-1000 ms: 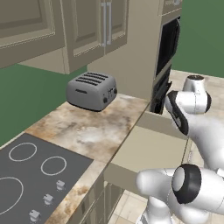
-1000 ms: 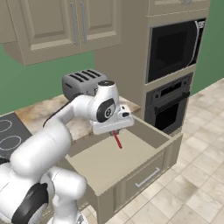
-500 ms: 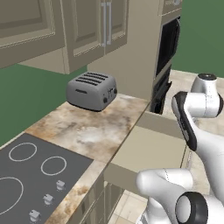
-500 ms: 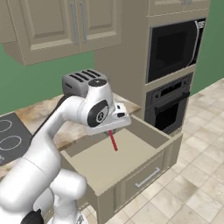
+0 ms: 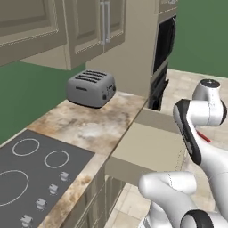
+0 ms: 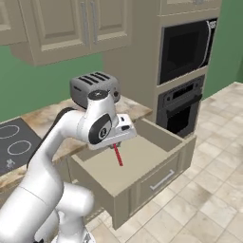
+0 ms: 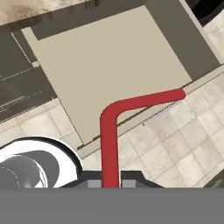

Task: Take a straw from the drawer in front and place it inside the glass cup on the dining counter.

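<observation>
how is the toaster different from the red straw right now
The toaster is a boxy grey appliance; the straw is a thin red stick with a bend. The toaster stands on the marbled counter; the straw hangs from the shut gripper above the open drawer. Both are near that drawer.

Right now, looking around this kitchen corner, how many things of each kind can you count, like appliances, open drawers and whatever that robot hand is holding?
Toasters: 1, the toaster
Cooktops: 1, the cooktop
Microwaves: 1, the upper built-in unit
Built-in ovens: 1, the lower oven
Open drawers: 1, the drawer
Red straws: 1, the straw, held in the gripper
Total: 6
</observation>
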### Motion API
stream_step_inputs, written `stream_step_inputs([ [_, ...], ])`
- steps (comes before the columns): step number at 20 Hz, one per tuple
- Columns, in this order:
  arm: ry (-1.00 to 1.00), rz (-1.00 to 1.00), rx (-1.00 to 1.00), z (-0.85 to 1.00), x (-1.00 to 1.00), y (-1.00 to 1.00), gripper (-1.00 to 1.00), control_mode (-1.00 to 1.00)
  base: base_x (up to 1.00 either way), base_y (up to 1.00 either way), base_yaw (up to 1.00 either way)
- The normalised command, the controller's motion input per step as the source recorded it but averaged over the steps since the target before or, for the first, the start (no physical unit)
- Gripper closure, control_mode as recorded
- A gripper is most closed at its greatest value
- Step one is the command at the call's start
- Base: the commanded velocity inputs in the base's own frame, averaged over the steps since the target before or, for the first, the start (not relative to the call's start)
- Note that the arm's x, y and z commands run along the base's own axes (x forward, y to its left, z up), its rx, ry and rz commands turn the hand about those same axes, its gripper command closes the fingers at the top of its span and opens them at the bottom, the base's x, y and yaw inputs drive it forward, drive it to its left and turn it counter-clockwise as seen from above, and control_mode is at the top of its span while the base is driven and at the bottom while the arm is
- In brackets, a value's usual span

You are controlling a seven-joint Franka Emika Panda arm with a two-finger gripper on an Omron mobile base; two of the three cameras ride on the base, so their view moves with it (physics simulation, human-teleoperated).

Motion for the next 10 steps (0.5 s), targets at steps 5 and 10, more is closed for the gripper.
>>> stream_step_inputs([
  [5,0.0,0.0,0.0,0.0,0.0,0.0,1.0,1.0,-0.69,-0.05,-0.44],
  [10,0.0,0.0,0.0,0.0,0.0,0.0,1.0,1.0,-0.64,-0.31,-0.59],
])
